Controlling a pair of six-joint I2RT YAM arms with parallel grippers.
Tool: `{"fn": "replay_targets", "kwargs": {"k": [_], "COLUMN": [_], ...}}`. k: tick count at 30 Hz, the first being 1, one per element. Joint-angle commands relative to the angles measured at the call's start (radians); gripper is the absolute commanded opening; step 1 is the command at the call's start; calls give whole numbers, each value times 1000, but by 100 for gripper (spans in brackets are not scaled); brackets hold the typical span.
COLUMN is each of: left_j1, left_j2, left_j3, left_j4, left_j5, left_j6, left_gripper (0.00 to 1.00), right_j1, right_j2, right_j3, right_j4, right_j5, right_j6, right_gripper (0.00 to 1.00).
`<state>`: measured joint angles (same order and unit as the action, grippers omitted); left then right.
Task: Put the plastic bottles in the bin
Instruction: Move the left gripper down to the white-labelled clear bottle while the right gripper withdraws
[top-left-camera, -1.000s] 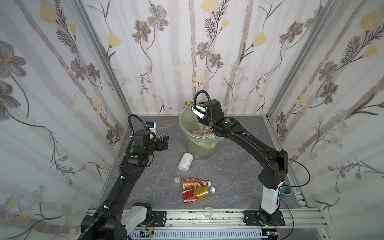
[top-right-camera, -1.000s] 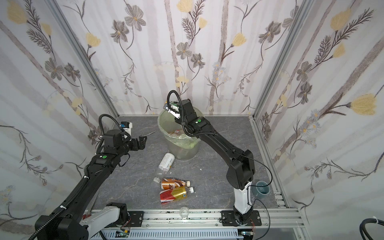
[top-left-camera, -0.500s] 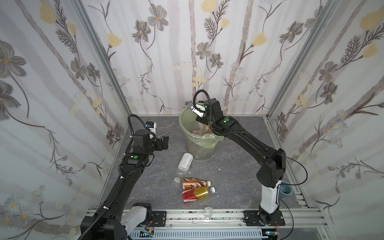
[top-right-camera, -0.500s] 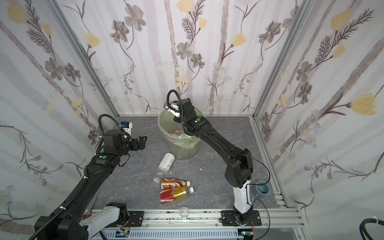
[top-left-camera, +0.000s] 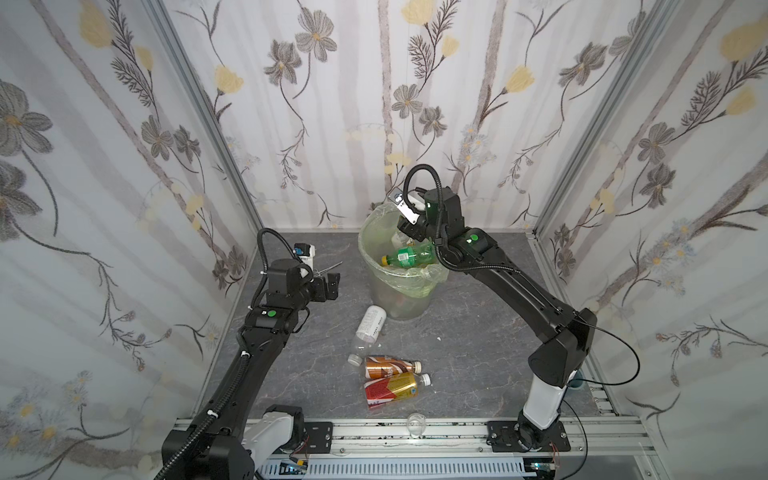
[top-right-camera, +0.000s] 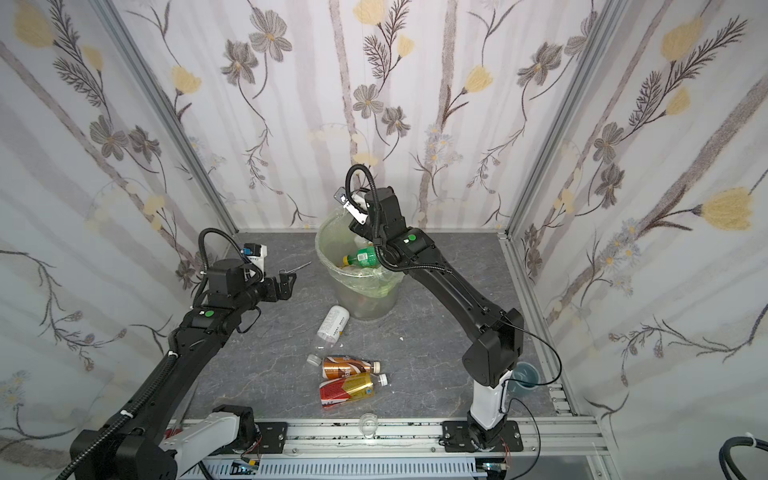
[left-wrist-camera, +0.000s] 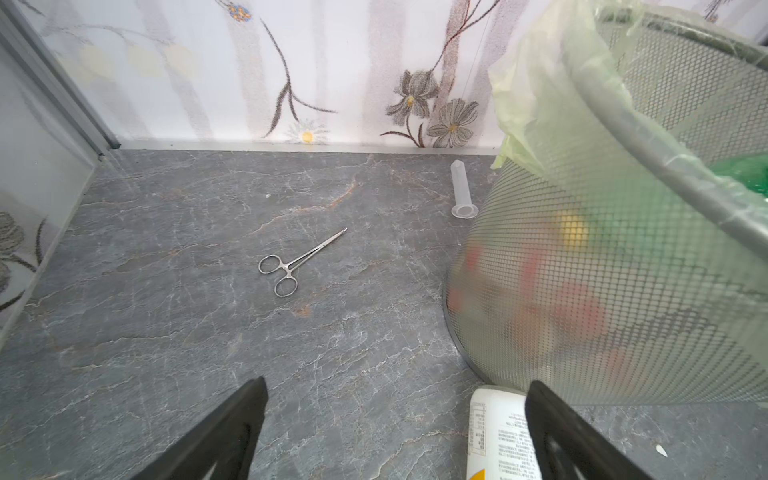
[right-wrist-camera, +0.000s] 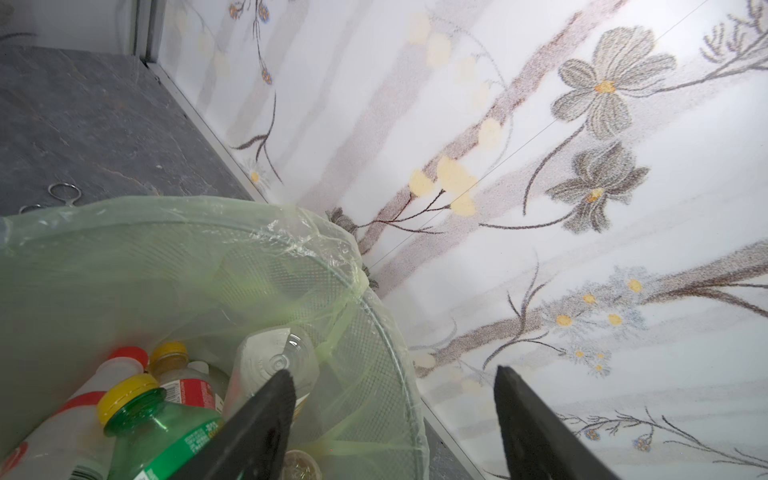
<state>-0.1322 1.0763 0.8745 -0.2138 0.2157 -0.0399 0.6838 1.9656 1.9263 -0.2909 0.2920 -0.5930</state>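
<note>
The bin (top-left-camera: 401, 291) (top-right-camera: 365, 297) stands at the back middle, lined with a light green bag. A green bottle (top-left-camera: 409, 254) (top-right-camera: 365, 257) (right-wrist-camera: 162, 436) lies on top of several other plastic bottles inside it. My right gripper (top-left-camera: 407, 230) (right-wrist-camera: 392, 372) hangs over the bin's far rim, open and holding nothing. On the floor lie a white-labelled clear bottle (top-left-camera: 370, 326) (left-wrist-camera: 498, 432), a brown-orange bottle (top-left-camera: 388, 366) and a red-gold bottle (top-left-camera: 390, 388). My left gripper (top-left-camera: 330, 286) (left-wrist-camera: 397, 382) hovers left of the bin, open and empty.
Metal forceps (left-wrist-camera: 291, 262) (top-left-camera: 330, 267) and a clear plastic tube (left-wrist-camera: 461, 191) lie on the grey floor left of the bin. A small glass cup (top-left-camera: 415, 424) stands at the front rail, and a grey-blue cup (top-right-camera: 524, 376) sits by the right arm's base. Flowered walls close three sides.
My right gripper's jaws have opened over the bin, and the green bottle now lies on top of the bin's contents. The left arm has not moved.
</note>
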Motion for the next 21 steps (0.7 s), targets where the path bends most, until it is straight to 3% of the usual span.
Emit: {"fn": "replay_targets", "kwargs": {"k": [1,6,16,21], "left_j1": [-1,-5,-18,-74], "left_j2": [4,14,12,5], "left_j3": [-2,-5,-69,-115], "left_j4": [22,22,-8,-46], "left_j5": [74,72,53,69], "left_j6": [13,-9,-168,-238], "left_gripper": [99,99,95,95], "right_j1": [-3,-6,-48,-78], "right_j2": [-54,-192,-591,-705], "right_j3": [-29,-141,-584,-707], "right_j4": [3,22,215,220], "right_j5": [-41,-83,-176,-195], "right_j6": [97,196,359,414], "right_gripper": [76,76,82,82]}}
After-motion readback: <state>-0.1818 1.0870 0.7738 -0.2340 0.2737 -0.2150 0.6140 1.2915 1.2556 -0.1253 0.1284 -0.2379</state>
